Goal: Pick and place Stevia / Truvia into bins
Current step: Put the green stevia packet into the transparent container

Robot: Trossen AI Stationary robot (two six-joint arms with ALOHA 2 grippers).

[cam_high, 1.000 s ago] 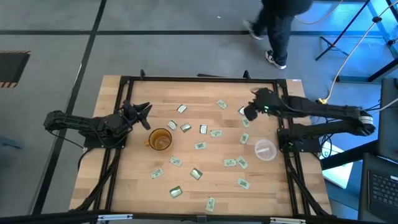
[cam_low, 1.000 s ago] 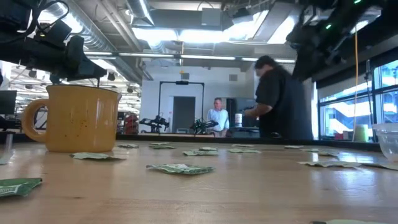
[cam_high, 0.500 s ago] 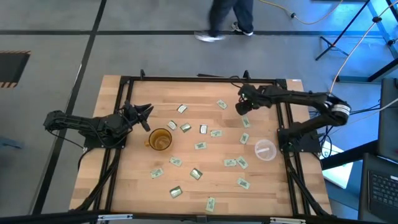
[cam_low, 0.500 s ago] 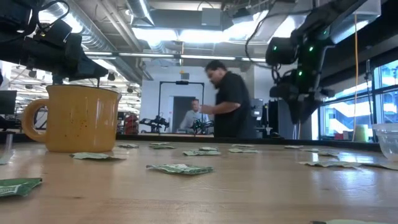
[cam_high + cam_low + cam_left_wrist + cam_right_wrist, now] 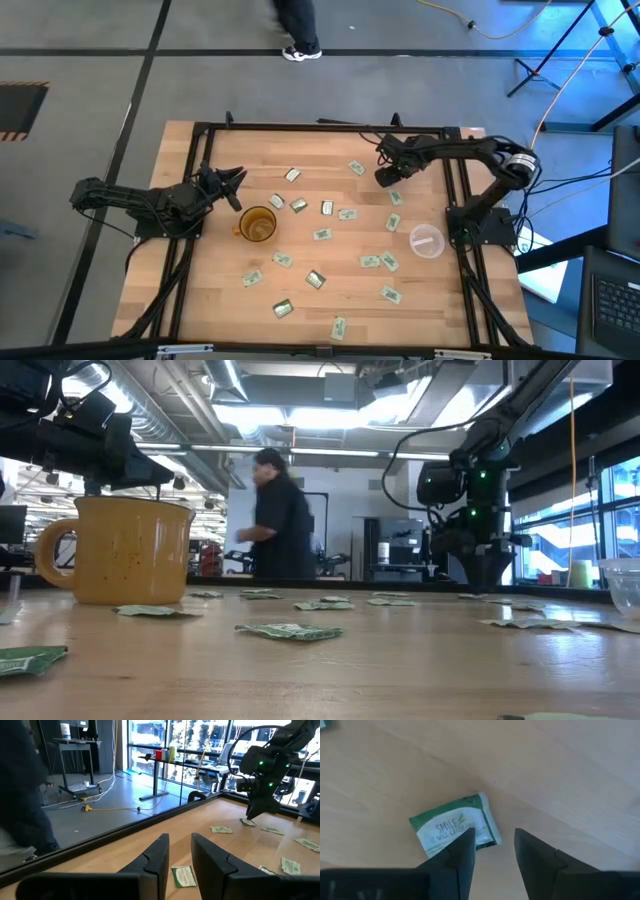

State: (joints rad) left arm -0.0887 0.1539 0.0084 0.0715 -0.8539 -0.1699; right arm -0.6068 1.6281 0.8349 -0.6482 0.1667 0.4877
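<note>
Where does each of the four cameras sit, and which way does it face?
High view: overhead, straight down; both arms, amber mug, clear cup.
Low view: table height, level across; mug, right arm, a person behind.
Left wrist view: past the left gripper across the table; shares the right arm with the low view.
Right wrist view: down past the right gripper onto one sachet.

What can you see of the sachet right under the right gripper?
The sachet is a small flat rectangular paper packet, green with a white panel printed "SMILE" and a smaller line beneath. It lies flat and skewed on the bare wooden table, apart from other sachets. The right gripper hangs just over it with fingers apart, one fingertip overlapping its edge in the wrist view; contact cannot be told.
</note>
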